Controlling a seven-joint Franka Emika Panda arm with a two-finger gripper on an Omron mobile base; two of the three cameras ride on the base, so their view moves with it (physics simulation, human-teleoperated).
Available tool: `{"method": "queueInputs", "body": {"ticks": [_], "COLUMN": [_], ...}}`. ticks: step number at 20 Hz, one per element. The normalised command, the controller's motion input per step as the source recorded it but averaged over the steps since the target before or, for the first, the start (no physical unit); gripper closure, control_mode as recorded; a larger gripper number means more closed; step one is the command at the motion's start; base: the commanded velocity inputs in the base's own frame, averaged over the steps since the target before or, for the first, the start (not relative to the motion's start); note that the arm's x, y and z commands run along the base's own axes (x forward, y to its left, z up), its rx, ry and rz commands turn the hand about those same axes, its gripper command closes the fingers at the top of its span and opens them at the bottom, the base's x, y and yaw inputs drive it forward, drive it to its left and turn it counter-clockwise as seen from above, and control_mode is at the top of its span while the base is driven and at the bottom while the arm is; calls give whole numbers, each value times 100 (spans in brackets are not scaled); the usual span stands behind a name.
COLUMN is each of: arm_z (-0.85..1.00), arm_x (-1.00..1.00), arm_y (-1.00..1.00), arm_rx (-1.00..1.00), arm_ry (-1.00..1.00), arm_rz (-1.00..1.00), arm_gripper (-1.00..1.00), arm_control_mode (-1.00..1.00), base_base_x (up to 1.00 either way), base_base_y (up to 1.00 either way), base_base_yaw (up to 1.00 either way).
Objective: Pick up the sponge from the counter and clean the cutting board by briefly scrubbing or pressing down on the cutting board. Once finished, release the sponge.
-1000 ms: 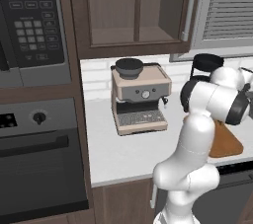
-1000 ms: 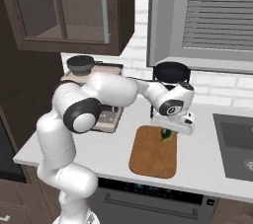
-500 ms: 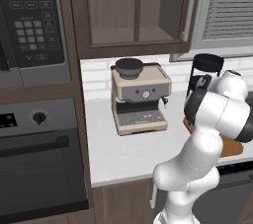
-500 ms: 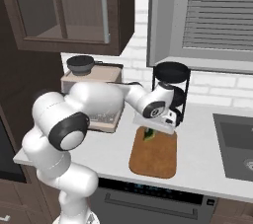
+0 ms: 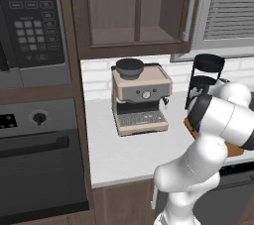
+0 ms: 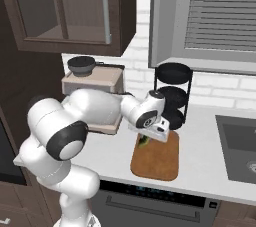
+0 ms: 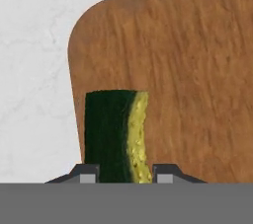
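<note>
The microwave [image 5: 30, 21] clock's digits are blurred. The gripper [image 7: 121, 174] clamps the sponge [image 7: 117, 136] over the cutting board [image 7: 188, 85] on the pale counter [image 7: 34, 70].

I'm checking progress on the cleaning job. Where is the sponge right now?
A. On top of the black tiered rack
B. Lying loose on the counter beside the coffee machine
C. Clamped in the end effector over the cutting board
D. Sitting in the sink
C: in the hand view the sponge sits between the two fingertips of the end effector, with the cutting board right behind it.
</note>
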Motion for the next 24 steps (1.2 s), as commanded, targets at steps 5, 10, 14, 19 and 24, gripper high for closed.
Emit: {"method": "queueInputs", "body": {"ticks": [5,10,14,19,24], "arm_z": [-16,-14,-11,0,2], "arm_x": [0,-15,-50,-70,-70], "arm_y": [-39,-69,-79,-77,-30], "arm_rx": [0,0,0,0,0], "arm_ry": [0,0,2,8,5], "arm_rz": [-17,-21,-26,-27,-21], "arm_gripper": [100,100,100,100,100], "arm_control_mode": [-100,-100,-100,-100,-100], "base_base_x": [0,0,0,0,0], "base_base_y": [0,0,0,0,0], "base_base_yaw": [0,0,0,0,0]}}
